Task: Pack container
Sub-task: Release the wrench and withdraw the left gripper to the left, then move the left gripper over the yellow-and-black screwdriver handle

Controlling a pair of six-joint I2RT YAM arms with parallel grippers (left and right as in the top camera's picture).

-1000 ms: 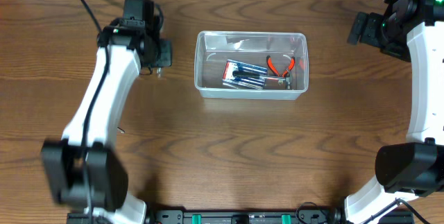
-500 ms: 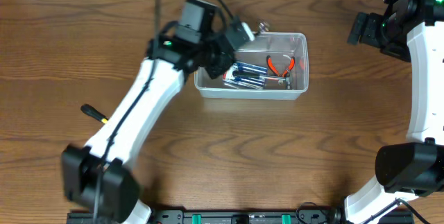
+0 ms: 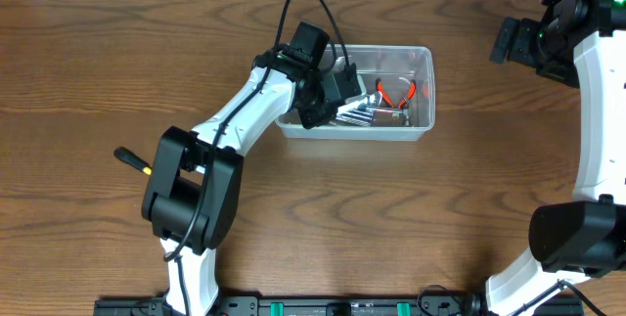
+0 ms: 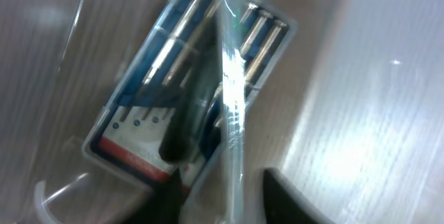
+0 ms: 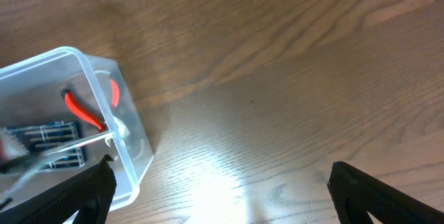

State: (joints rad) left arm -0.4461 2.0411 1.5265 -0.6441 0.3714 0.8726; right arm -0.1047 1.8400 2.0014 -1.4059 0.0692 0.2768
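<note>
Releasing seems the step: left gripper [image 4: 220,197], jaws parted, hangs over the blue pack [image 4: 187,78] in the container [image 3: 391,50], upper middle of the overhead view. Right gripper [image 5: 222,186] gapes empty. Next, probably lifting clear without snagging it.

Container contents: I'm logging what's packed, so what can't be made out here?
Overhead: left gripper hides part of the container and most of the blue tool pack.
Left wrist: motion blur makes the pack's label unreadable.
Right wrist: the frame edge cuts the container; red pliers show only partly.
</note>
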